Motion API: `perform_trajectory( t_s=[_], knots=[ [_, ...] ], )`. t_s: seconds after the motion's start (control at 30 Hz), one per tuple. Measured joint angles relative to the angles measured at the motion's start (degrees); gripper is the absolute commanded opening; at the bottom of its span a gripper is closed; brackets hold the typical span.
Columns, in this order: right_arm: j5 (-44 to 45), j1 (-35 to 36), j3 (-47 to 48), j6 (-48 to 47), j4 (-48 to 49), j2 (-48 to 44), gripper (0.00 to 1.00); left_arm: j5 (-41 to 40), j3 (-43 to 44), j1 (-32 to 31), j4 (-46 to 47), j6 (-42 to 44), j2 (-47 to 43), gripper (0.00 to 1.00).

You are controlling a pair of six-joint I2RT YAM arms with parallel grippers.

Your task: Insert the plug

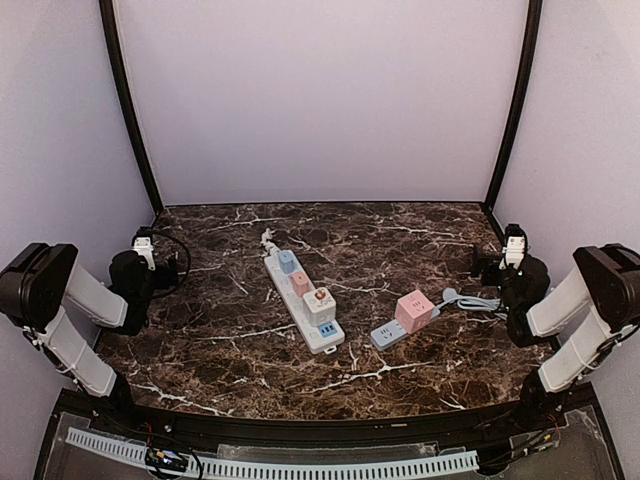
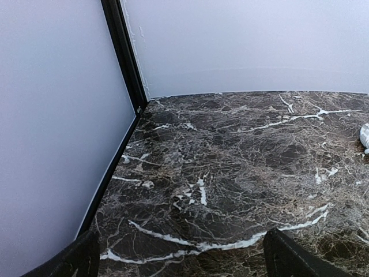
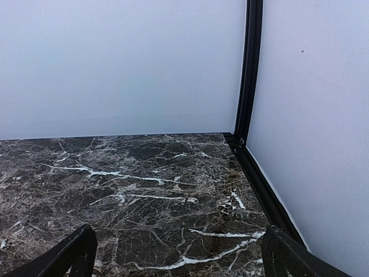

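A white power strip [image 1: 302, 302] lies at an angle in the middle of the marble table, with blue, pink and white cube adapters plugged along it. To its right lie a pink cube plug [image 1: 414, 310] and a grey-blue socket block [image 1: 389, 334] with a grey cable [image 1: 470, 302] running right. My left gripper [image 1: 148, 262] rests at the far left, open and empty; its fingertips [image 2: 72, 259] frame bare marble. My right gripper [image 1: 500, 262] rests at the far right, open and empty, fingertips [image 3: 75, 254] over bare marble.
Pale enclosure walls with black corner posts [image 1: 130, 110] stand on three sides. A black cable loop [image 1: 175, 262] sits by the left gripper. A light object [image 2: 364, 136] shows at the right edge of the left wrist view.
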Motion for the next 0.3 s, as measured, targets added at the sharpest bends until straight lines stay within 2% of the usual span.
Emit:
perform_trajectory(
  t_s=[0.3],
  knots=[
    [-0.3, 0.0, 0.0, 0.0, 0.0, 0.0, 0.99, 0.0, 0.0, 0.0, 0.0, 0.0, 0.0, 0.99]
  ],
)
